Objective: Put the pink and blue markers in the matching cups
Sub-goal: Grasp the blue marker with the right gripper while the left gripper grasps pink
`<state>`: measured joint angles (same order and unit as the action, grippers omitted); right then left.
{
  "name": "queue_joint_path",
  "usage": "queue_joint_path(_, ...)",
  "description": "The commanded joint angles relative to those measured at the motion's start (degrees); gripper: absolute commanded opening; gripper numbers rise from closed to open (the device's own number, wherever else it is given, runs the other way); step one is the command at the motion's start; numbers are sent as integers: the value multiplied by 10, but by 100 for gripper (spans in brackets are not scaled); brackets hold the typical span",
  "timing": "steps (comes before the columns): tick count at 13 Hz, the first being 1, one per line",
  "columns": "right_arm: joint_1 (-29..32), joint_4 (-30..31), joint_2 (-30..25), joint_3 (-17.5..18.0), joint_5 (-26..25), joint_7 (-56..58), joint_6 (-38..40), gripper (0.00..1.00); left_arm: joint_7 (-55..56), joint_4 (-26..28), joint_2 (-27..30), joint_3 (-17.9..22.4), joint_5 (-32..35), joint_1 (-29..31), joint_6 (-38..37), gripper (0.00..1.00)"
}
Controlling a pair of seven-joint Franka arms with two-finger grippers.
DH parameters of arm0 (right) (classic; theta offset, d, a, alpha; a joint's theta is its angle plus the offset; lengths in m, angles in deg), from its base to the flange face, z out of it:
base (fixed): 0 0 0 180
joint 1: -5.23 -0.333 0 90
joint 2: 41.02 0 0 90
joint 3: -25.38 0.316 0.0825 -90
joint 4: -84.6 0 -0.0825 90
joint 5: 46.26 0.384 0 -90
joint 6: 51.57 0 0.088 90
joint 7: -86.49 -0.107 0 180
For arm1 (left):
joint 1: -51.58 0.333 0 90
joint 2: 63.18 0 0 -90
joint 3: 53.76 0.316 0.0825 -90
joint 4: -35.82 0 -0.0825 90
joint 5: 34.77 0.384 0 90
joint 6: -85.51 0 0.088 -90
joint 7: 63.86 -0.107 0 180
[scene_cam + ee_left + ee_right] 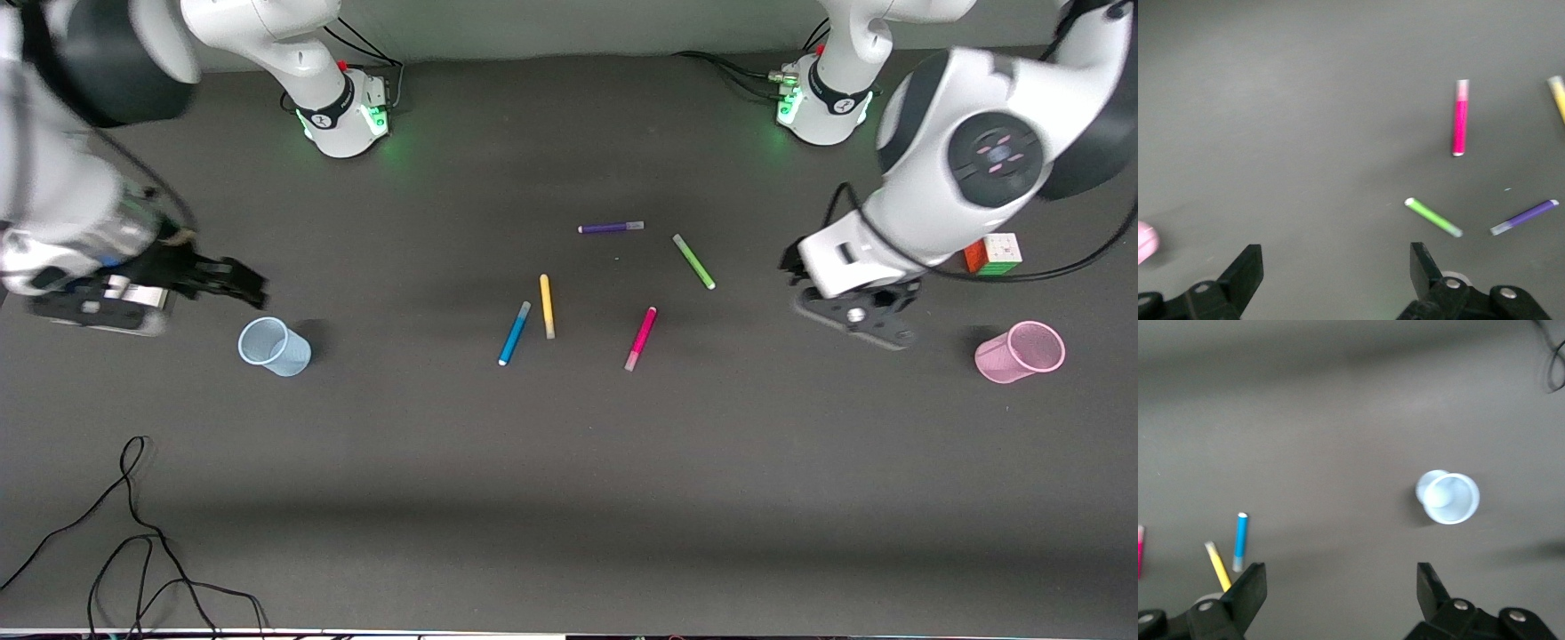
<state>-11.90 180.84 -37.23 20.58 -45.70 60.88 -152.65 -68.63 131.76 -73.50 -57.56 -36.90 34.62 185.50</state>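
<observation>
The blue marker [514, 333] and the pink marker [640, 338] lie flat mid-table, among other markers. The pale blue cup [274, 346] stands upright toward the right arm's end. The pink cup [1021, 352] stands upright toward the left arm's end. My right gripper [242, 283] is open and empty, over the table beside the blue cup; its wrist view shows the gripper [1341, 587], blue cup [1448, 497] and blue marker [1241, 541]. My left gripper [791, 267] is open and empty between the markers and the pink cup; its wrist view shows the gripper [1336, 267], pink marker [1460, 117] and the pink cup's edge [1145, 241].
A yellow marker [547, 306] lies beside the blue one. A green marker [693, 261] and a purple marker [611, 228] lie farther from the front camera. A colour cube [993, 253] sits near the pink cup. Black cables [133, 542] lie at the front edge.
</observation>
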Motion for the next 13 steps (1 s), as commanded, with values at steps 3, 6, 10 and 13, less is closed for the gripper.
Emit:
queue_joint_path(3, -62, 18, 42, -5, -2, -126, -66, 100, 6, 3, -60, 8, -32, -54, 83, 96)
queue_joint_path(6, -95, 18, 67, -5, -2, -192, -101, 100, 25, 13, -94, 8, -31, -78, 127, 91)
queue_joint_path(10, -154, 13, 99, -5, -2, -322, -142, 100, 69, 55, -120, 8, -31, -104, 223, 85)
queue_joint_path(13, -199, 13, 120, -5, -2, -398, -164, 100, 101, 56, -151, 9, -30, -134, 252, 78)
